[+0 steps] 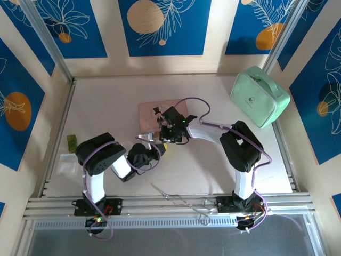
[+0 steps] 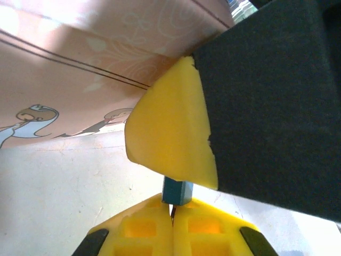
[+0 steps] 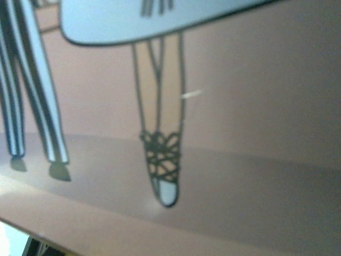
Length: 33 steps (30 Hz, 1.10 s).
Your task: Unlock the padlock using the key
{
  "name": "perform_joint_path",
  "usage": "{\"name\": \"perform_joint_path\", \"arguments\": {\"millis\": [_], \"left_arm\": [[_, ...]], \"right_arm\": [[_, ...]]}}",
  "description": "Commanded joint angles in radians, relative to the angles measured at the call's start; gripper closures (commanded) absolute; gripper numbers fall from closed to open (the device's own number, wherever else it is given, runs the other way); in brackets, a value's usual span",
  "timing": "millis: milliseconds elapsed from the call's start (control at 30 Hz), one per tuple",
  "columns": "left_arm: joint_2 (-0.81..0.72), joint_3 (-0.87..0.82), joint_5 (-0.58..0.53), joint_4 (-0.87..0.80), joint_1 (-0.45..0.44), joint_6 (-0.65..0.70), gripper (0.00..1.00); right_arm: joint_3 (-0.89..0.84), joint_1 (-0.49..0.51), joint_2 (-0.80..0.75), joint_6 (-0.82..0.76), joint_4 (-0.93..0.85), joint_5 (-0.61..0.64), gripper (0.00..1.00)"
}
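- The padlock (image 2: 177, 192) is pinched tight in the left gripper (image 2: 171, 208), near the middle of the tabletop. Only a little of it is gripped, so it could be knocked loose.
- The right gripper (image 1: 169, 136) is crowded close to it; open or closed cannot be told.
- The box (image 1: 149, 112) behind could be bumped.

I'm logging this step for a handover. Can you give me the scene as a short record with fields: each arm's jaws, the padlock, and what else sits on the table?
left jaws: shut on the padlock, pinched at their tips
right jaws: one yellow finger close over the padlock; contact unclear, open or shut cannot be told
padlock: dark blue body, held just in front of the pink tin
table, far right: mint green case
table, left edge: small green block
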Motion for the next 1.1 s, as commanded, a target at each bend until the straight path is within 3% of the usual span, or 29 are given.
{"name": "perform_joint_path", "arguments": {"millis": [0, 33, 100, 167, 233, 267, 633, 733, 900, 1067], "left_arm": [[-0.038, -0.023, -0.023, 0.056, -0.006, 0.006, 0.75], [-0.043, -0.034, -0.033, 0.056, -0.006, 0.009, 0.67], [-0.055, -0.053, -0.050, 0.056, -0.006, 0.013, 0.63], [-0.060, -0.059, -0.050, 0.056, -0.006, 0.016, 0.66], [-0.058, -0.054, -0.037, 0.056, -0.006, 0.017, 0.77], [-0.054, -0.049, -0.034, 0.056, -0.006, 0.014, 0.79], [-0.028, -0.019, 0.001, 0.056, -0.026, 0.012, 0.69], [-0.017, -0.011, 0.008, 0.056, -0.027, 0.011, 0.78], [0.013, 0.007, 0.015, 0.056, -0.026, 0.003, 0.80], [-0.010, -0.002, -0.037, 0.014, -0.025, 0.010, 1.00]], "right_arm": [[0.014, 0.010, 0.000, 0.027, -0.094, 0.025, 0.97], [0.018, 0.010, 0.003, 0.032, -0.106, 0.025, 0.98], [0.024, 0.010, 0.008, 0.041, -0.118, 0.018, 0.99], [0.034, 0.013, 0.014, 0.049, -0.132, 0.015, 1.00], [0.047, 0.016, 0.022, 0.052, -0.144, 0.014, 1.00], [0.052, 0.016, 0.025, 0.051, -0.148, 0.010, 1.00], [0.072, 0.014, 0.043, 0.066, -0.161, -0.005, 1.00], [0.071, 0.014, 0.042, 0.073, -0.162, -0.011, 1.00], [0.063, 0.011, 0.040, 0.084, -0.154, -0.026, 1.00], [0.069, 0.015, 0.035, 0.099, -0.179, -0.032, 1.00]]}}
